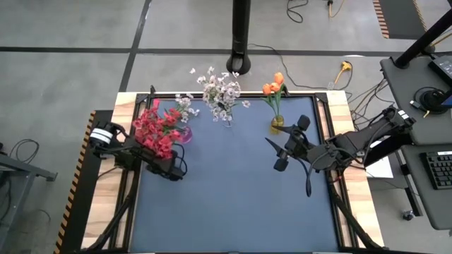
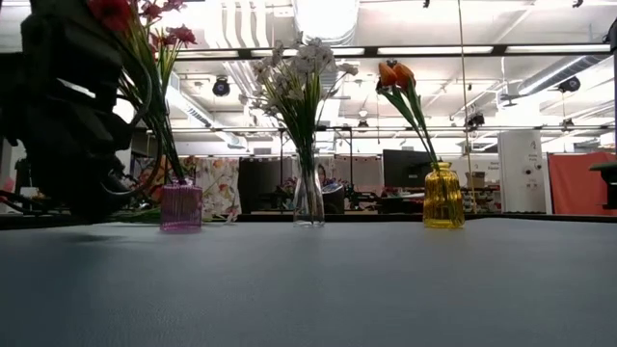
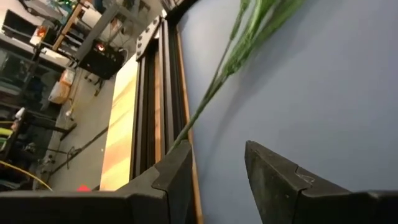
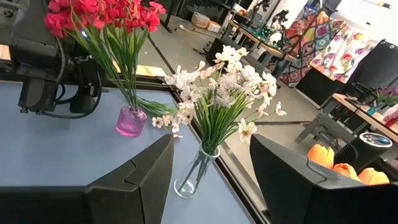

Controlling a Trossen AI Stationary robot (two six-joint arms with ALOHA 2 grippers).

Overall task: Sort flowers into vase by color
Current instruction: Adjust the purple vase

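floor [image 1: 70, 28]: grey concrete — ceiling lights [image 2: 424, 50]: long strips — desks [image 2: 386, 198]: monitors behind

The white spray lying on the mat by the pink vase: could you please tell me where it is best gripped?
I would grip its bare green stem, coming straight down with the jaws across it. The white spray lies flat on the mat, blossoms close to the pink vase, so the slim stem looks easiest. The open left gripper is near it.
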